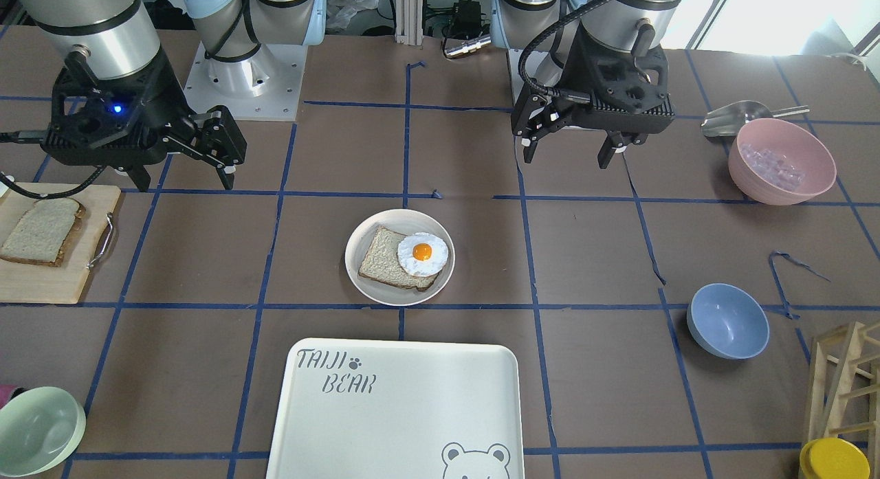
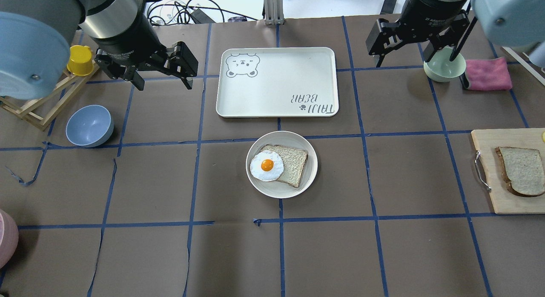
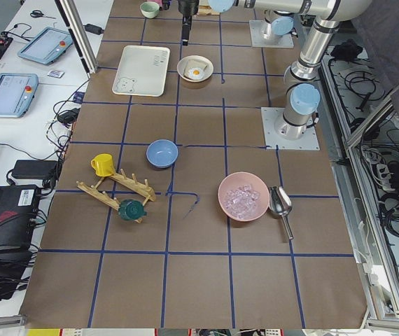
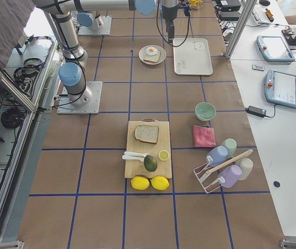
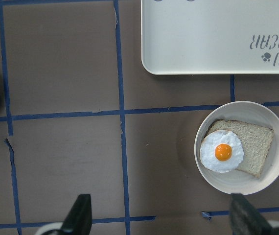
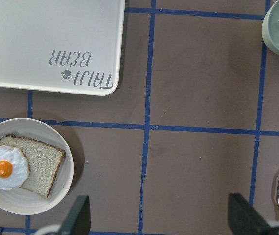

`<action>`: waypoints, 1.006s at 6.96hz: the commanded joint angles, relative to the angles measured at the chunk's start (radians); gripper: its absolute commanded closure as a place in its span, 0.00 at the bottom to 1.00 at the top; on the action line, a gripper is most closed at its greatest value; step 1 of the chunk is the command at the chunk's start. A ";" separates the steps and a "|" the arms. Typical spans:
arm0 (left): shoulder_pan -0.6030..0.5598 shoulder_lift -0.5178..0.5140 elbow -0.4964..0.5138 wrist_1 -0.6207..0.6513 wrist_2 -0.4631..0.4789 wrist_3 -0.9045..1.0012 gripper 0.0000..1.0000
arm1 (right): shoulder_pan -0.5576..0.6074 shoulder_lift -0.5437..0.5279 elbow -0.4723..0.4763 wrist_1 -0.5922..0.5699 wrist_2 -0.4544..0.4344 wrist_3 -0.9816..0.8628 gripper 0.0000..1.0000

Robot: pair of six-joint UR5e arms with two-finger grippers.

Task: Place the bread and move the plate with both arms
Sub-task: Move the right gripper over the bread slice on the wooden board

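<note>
A table [image 2: 408, 254] covered in brown paper and gridded with blue tape sits beside white desks [image 3: 17, 63] carrying tablets. The plate [image 2: 312, 160] lies mid-table and holds a square slice [image 2: 294, 165] with an egg [image 2: 267, 165] overlapping its left part. Just beyond it on the far side is the bare tray [image 2: 276, 82]. The bread [image 2: 521, 171] lies flat on a wooden board [image 2: 511, 137] at the table's right end, well apart from the plate. A blue bowl [image 2: 89, 125] stands to the left, and a green bowl [image 2: 444, 67] and a pink cloth [image 2: 487, 73] far right.

The left gripper [image 2: 162, 85] hangs above the table left of the tray, pointing down, its jaws spread wide and holding nothing. The right gripper [image 2: 402, 60] hangs right of the tray beside the green bowl, equally wide and empty.
</note>
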 commanded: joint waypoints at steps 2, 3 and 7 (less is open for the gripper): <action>-0.002 0.000 0.000 0.000 0.000 0.000 0.00 | -0.024 0.001 0.031 0.007 -0.013 -0.005 0.00; -0.002 0.000 0.000 0.000 -0.002 0.000 0.00 | -0.055 0.000 0.054 0.005 -0.022 -0.021 0.00; -0.002 0.002 0.000 0.000 0.002 0.000 0.00 | -0.369 0.067 0.371 -0.364 -0.221 -0.307 0.00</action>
